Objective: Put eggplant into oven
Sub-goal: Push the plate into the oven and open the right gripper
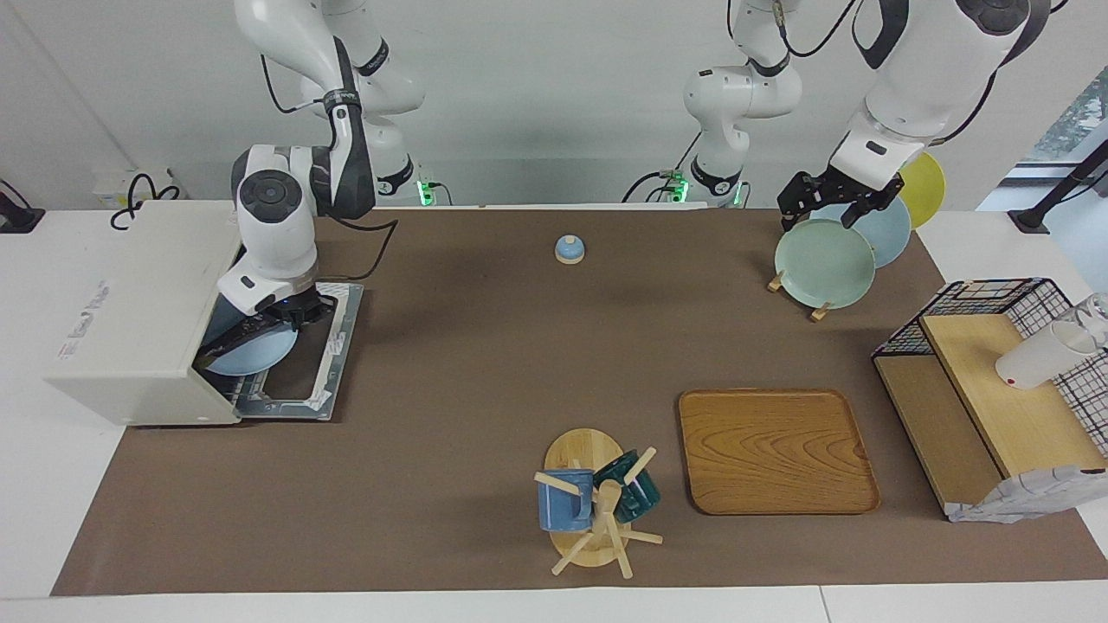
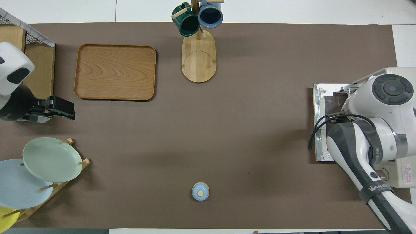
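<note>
The right pincer (image 1: pixel 290 313) is clamped on the rim of a pale blue plate (image 1: pixel 251 353), and the eggplant (image 1: pixel 242 336) lies across that plate just under the pincer, a dark strip running from the fingers toward the oven (image 1: pixel 143 311). Carrying the plate rather than the vegetable looks like a way to keep a slim, glossy thing from slipping out of a direct pinch. The plate is tipped slightly and sits half inside the oven's mouth, above the dropped door (image 1: pixel 325 355), which lies flat on the bench (image 1: pixel 485 363) just below the pincer. My reading is that the plate is being slid onto the rack, so the task is close to done but the load is not yet let go.

The left pincer (image 1: pixel 822 203) hangs with its fingers spread wide and empty beside the rack of plates (image 1: pixel 827 260) at the left arm's end of the bench; that arm waits.

The facing view gives the plate, the eggplant and how far they reach into the opening. From overhead the right arm's wrist (image 2: pixel 388 97) covers all of that: only the door (image 2: pixel 321 130) and a strip of the oven's top show, and neither plate nor eggplant can be seen. The overhead view does show the left pincer (image 2: pixel 66 110) well apart from the wooden tray (image 2: pixel 113 71).
</note>
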`<act>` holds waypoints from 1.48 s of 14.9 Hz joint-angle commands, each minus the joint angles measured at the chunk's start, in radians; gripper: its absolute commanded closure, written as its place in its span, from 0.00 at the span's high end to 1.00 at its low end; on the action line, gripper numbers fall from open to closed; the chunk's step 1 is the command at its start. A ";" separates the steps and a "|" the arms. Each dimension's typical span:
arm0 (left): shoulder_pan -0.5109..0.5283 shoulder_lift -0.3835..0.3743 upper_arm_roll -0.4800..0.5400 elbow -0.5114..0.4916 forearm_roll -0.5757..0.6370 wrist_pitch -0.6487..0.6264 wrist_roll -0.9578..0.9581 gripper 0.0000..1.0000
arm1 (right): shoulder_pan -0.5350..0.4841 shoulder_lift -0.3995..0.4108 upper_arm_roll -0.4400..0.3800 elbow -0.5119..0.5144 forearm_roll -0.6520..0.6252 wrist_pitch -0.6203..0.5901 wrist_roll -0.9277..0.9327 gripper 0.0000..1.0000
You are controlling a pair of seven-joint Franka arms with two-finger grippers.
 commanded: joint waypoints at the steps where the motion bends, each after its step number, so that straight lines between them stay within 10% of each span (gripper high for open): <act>1: 0.016 -0.004 -0.010 0.003 0.015 -0.012 0.005 1.00 | -0.034 -0.033 0.013 -0.058 0.059 0.027 -0.060 0.00; 12: 0.017 -0.003 -0.010 0.005 0.015 -0.009 0.007 1.00 | -0.086 -0.033 0.013 -0.058 0.080 0.021 -0.117 0.00; 22: 0.043 -0.003 -0.010 0.003 0.015 0.068 0.001 1.00 | -0.074 -0.015 0.017 0.018 0.081 -0.070 -0.120 0.22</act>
